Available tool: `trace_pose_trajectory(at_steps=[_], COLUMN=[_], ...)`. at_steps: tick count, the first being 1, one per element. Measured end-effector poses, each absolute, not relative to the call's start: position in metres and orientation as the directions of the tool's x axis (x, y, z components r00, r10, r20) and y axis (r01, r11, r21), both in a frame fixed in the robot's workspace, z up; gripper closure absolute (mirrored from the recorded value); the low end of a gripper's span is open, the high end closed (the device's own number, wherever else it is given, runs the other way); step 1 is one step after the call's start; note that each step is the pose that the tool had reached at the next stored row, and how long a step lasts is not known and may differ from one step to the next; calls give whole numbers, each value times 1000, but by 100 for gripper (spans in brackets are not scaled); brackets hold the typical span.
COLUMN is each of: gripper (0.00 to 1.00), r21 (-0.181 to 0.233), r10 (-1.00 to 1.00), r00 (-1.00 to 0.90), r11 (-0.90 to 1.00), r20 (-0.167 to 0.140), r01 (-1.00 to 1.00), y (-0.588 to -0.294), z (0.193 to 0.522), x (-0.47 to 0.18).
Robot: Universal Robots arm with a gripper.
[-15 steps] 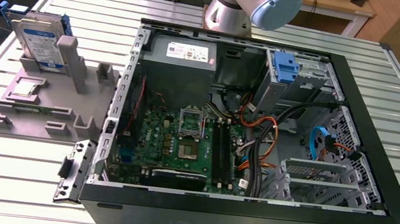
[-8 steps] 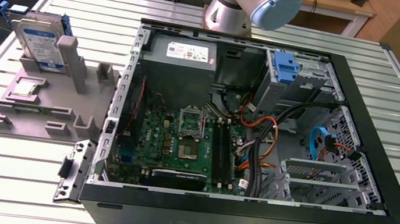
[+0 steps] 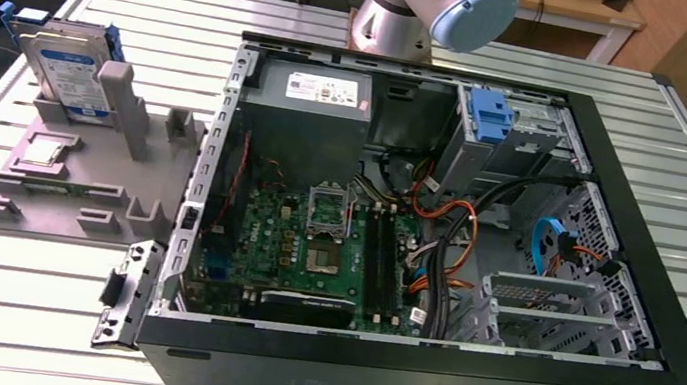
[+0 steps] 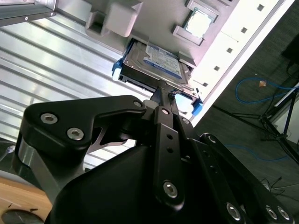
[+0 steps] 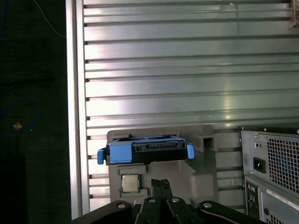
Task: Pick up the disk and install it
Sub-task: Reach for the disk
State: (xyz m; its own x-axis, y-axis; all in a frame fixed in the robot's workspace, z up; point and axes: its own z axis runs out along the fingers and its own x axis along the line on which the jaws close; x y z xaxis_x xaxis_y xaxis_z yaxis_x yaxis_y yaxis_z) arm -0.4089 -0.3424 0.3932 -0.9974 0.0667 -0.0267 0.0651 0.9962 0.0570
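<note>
Disk (image 3: pixel 68 73) stands on edge in a grey holder (image 3: pixel 75 185) by the table (image 3: pixel 4 306) edge at the exterior view's left, open computer case (image 3: pixel 448 217) alongside. In the second wrist view, gripper (image 4: pixel 162 89) hangs apart from the disk, fingers together and empty, the disk's long upper edge straight ahead of them.

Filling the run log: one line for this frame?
claw: shut, empty | disk: upright in grey stand, ungrasped | case: open

Disk (image 3: pixel 69 73) upright in the holder (image 3: pixel 114 193) on the table (image 3: pixel 6 292), at the exterior view's left of the computer case (image 3: pixel 425 378).
</note>
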Motion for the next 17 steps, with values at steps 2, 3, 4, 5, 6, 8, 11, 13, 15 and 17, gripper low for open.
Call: trace_pose_trajectory(at_steps=[2,3,4,5,6,8,11,13,15,17], gripper=[89,89,89,89,89,89,89,89,89,89], r21=[57,57,57,57,57,57,57,55,54,52], r10=[67,67,67,67,67,67,67,67,67,66], r00=[-997,-997,-997,-997,-997,-997,-997,-997,-997,-997], r11=[996,996,996,996,996,996,996,996,996,997], r20=[-27,-27,-27,-27,-27,-27,-27,-27,-27,-27], r01=[65,65,65,65,65,65,65,65,65,65], y=[-342,-342,-342,-342,-342,-341,-338,-336,-336,-335], z=[390,388,387,386,385,384,381,379,376,372], x=[-409,-409,-409,-409,-409,-409,-409,-409,-409,-409])
